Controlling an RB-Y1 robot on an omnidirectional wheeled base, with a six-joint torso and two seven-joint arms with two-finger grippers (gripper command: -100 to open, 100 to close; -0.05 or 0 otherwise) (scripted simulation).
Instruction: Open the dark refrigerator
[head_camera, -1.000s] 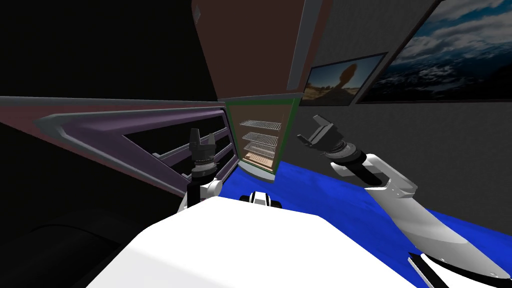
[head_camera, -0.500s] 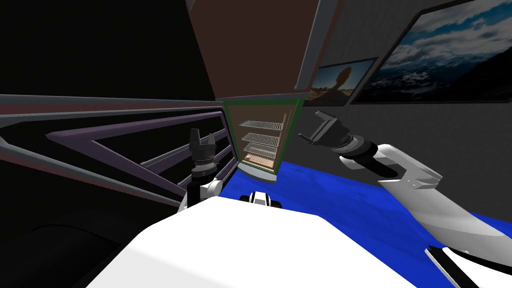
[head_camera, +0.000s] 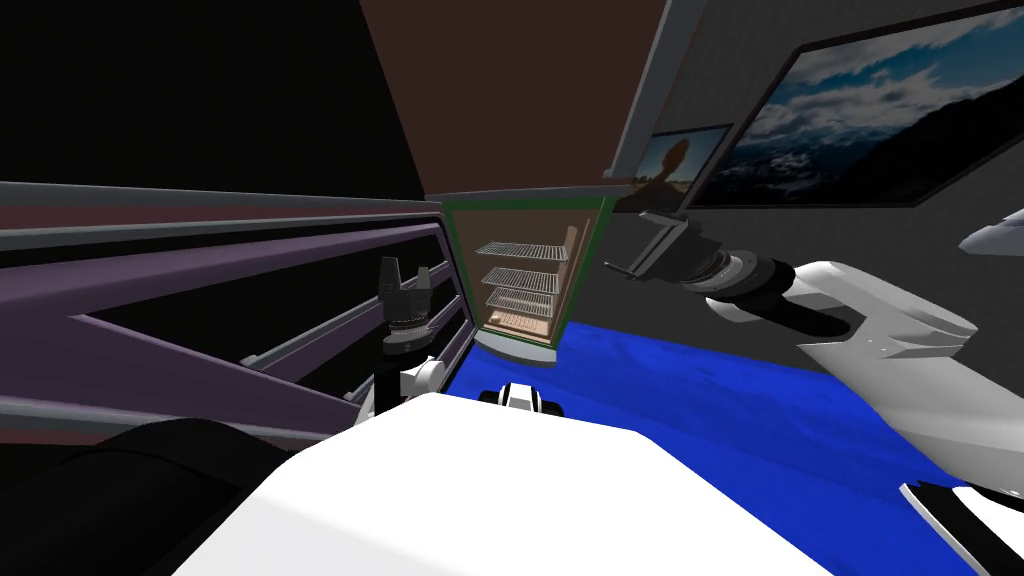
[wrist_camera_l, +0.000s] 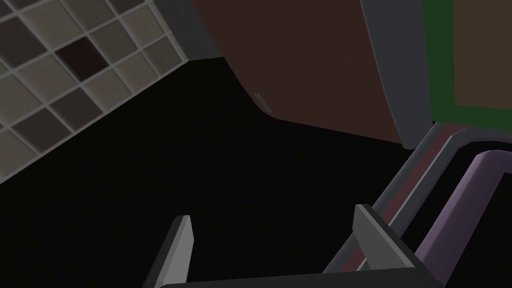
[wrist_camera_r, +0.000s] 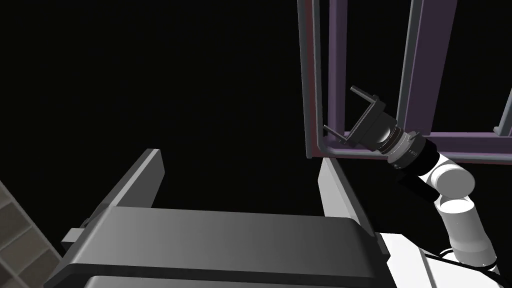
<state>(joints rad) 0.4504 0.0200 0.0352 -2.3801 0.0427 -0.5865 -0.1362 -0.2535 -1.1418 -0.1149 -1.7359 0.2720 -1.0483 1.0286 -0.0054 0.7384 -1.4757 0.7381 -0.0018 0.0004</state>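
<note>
The dark refrigerator (head_camera: 520, 100) stands ahead with its lower compartment open, showing wire shelves (head_camera: 520, 280) inside a green seal. Its door (head_camera: 200, 290), with purple and grey rails on the inner side, is swung far out to the left. My left gripper (head_camera: 405, 275) is open beside the door's rails, nothing between its fingers; the left wrist view shows this left gripper (wrist_camera_l: 275, 235) by a purple rail (wrist_camera_l: 465, 200). My right gripper (head_camera: 640, 250) hangs open to the right of the open compartment, touching nothing. In the right wrist view, beyond my right gripper (wrist_camera_r: 240, 175), the left gripper (wrist_camera_r: 350, 115) shows against the door's frame.
A blue floor (head_camera: 700, 400) runs from the refrigerator's foot to the right. Behind my right arm is a dark grey wall with two framed landscape pictures (head_camera: 860, 110). A black area (head_camera: 200, 90) lies above the door at left. Pale tiles (wrist_camera_l: 60, 75) show past the left gripper.
The door's inner side has swept further out to the left and nearer. My right arm has drawn back to the right, its gripper staying open. The left gripper has held still.
</note>
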